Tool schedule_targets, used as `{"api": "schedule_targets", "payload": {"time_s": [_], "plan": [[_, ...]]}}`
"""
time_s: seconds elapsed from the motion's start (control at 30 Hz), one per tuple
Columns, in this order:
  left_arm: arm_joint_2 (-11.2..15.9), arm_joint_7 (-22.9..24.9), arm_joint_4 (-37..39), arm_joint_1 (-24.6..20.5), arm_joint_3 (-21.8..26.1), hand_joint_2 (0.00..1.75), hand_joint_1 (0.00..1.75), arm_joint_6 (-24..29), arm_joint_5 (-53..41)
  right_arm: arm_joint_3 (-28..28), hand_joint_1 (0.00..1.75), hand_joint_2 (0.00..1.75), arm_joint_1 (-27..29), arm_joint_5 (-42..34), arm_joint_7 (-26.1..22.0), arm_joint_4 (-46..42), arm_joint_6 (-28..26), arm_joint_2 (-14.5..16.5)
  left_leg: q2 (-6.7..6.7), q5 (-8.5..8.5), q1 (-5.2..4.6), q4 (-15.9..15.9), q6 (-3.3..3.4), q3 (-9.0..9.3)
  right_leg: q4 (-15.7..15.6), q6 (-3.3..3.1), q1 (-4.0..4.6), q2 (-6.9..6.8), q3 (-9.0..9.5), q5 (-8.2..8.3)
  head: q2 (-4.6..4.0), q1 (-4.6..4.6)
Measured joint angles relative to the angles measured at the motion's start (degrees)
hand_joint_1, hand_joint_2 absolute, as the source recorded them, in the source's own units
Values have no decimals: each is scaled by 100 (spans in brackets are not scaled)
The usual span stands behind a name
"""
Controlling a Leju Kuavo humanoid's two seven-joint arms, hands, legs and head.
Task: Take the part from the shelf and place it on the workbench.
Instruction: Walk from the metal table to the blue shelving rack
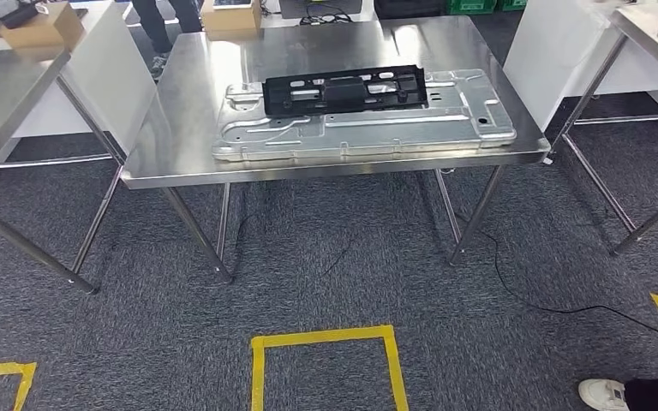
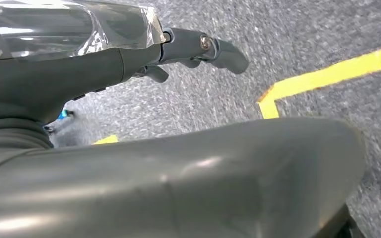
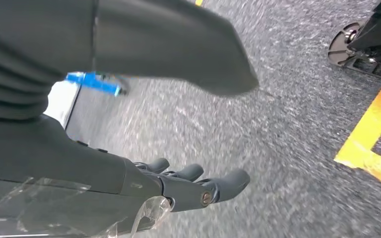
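Black part (image 1: 345,89) lies flat on a pressed silver metal panel (image 1: 368,128), which rests on the steel surface (image 1: 180,128) ahead; part sits toward the panel's far edge, long side across the view. Left hand (image 2: 129,59) hangs over grey carpet (image 1: 334,257), fingers (image 2: 223,52) extended and apart, holding nothing. Right hand (image 3: 144,183) likewise over carpet, fingers (image 3: 228,183) loosely extended, nothing in them. Yellow tape square (image 1: 326,364) on the floor before the surface. Cardboard box (image 1: 231,17) at the surface's far edge. A person's white shoe (image 1: 604,394) at lower right.
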Motion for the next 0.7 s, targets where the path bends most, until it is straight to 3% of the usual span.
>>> {"api": "schedule_targets", "payload": {"time_s": [0.07, 0.13, 0.17, 0.2, 0.23, 0.27, 0.33, 0.4, 0.47, 0.53, 0.57, 0.63, 0.67, 0.7], "plan": [[-14, 0, -1, 16, -2, 0, 0, 7, 1, -93, 0, 175, 2, -83, 0, 214, -7, 87, -5, -413, 50, 577, -101, -235, -1, -62, 2, -6, -59, 55, -1, 1], [-25, 0, -2, 25, -4, 0, 0, 8, 2, -143, 0, 175, 7, -114, 0, 358, -7, 135, -6, -889, 101, 1475, -170, -579, 1, -99, 30, -16, -142, 119, 0, 1], [-26, 0, -2, 29, -4, 0, 0, 8, 3, -162, 0, 175, 11, -123, -1, 419, -8, 155, -6, -1001, 117, 1792, -176, -679, 2, -109, 48, -20, -183, 150, 0, 1], [-26, 0, -2, 35, -4, 0, 0, 8, 8, -184, 0, 175, 15, -130, -4, 477, -16, 171, -7, -1000, 120, 1890, -160, -668, 2, -115, 68, -20, -214, 179, 0, 1], [-26, 0, -2, 40, -4, 0, 0, 9, 12, -206, 0, 131, 15, -148, -10, 527, -35, 187, -8, -888, 110, 1723, -124, -527, 3, -120, 89, -16, -234, 204, 0, 1], [-26, 0, -3, 43, -4, 0, 0, 11, 20, -227, 0, 87, 13, -176, -25, 572, -66, 201, -11, -713, 85, 1341, -64, -277, 2, -124, 107, -10, -244, 225, 0, 1], [-22, 0, -6, 27, -5, 0, 0, 19, 37, -261, 0, 0, 4, -255, -72, 640, -150, 250, -19, -399, -20, 381, 116, 318, -6, -122, 116, 7, -257, 266, 0, 1], [-18, 3, -9, -1, -6, 0, 0, 31, 59, -305, 0, 0, -18, -340, -134, 698, -226, 306, -24, -290, -109, -169, 260, 622, -20, -84, 111, 28, -295, 321, 0, -1], [-19, 9, -11, -9, -7, 0, 0, 43, 86, -350, 0, 0, -34, -398, -192, 741, -281, 333, -15, -265, -116, -358, 319, 669, -45, -20, 133, 46, -332, 375, 0, -2], [-27, 7, -17, -8, -11, 0, 0, 47, 99, -376, 0, 0, -29, -419, -239, 788, -324, 344, 9, -195, -72, -520, 330, 699, 85, 27, 153, 53, -414, 278, 1, -1], [-32, 3, -21, -6, -15, 0, 0, 48, 103, -383, 0, 0, -24, -423, -258, 817, -342, 348, 23, -153, -45, -572, 326, 699, 340, 53, 158, 55, -537, 112, 0, 1], [-39, -2, -26, 3, -24, 0, 0, 51, 113, -386, 0, 0, -17, -430, -290, 874, -373, 365, 66, -118, -31, -572, 321, 639, 1211, 119, 137, 52, -940, -353, 0, 4], [-42, -3, -26, 12, -28, 0, 0, 55, 118, -387, 0, 0, -14, -440, -305, 898, -386, 372, 99, -111, -32, -555, 316, 609, 1612, 151, 126, 50, -1125, -512, 0, 5], [-44, -3, -26, 18, -33, 0, 0, 58, 122, -387, 0, 0, -10, -455, -317, 918, -397, 378, 140, -109, -31, -530, 311, 578, 1827, 178, 116, 46, -1217, -558, 1, 4]]}}
